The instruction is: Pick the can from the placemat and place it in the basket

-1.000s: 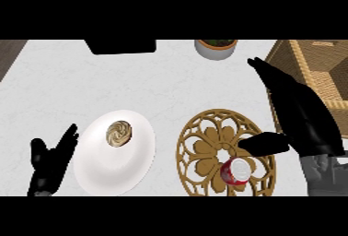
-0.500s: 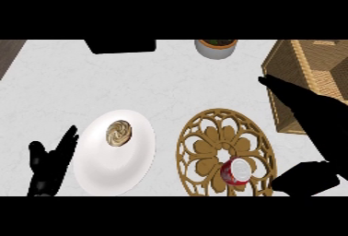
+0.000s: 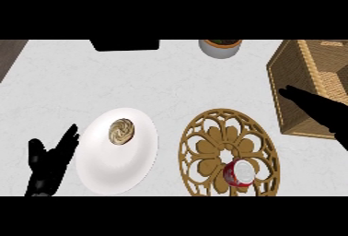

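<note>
A red can with a white top stands on the round, gold, cut-out placemat, near its lower right edge. The woven basket sits at the right edge of the counter. My right hand shows at the right, fingers straight and pointing up-left, in front of the basket's near wall and well above and right of the can; it holds nothing. My left hand rests open at the lower left, fingers up, beside the white plate.
A white plate with a swirled pastry lies left of the placemat. A potted plant in a grey pot and a black object stand at the far edge.
My right hand has drawn away from the can, moving right and down toward the view's edge; its thumb no longer sits beside the can. The can and left hand have not moved.
</note>
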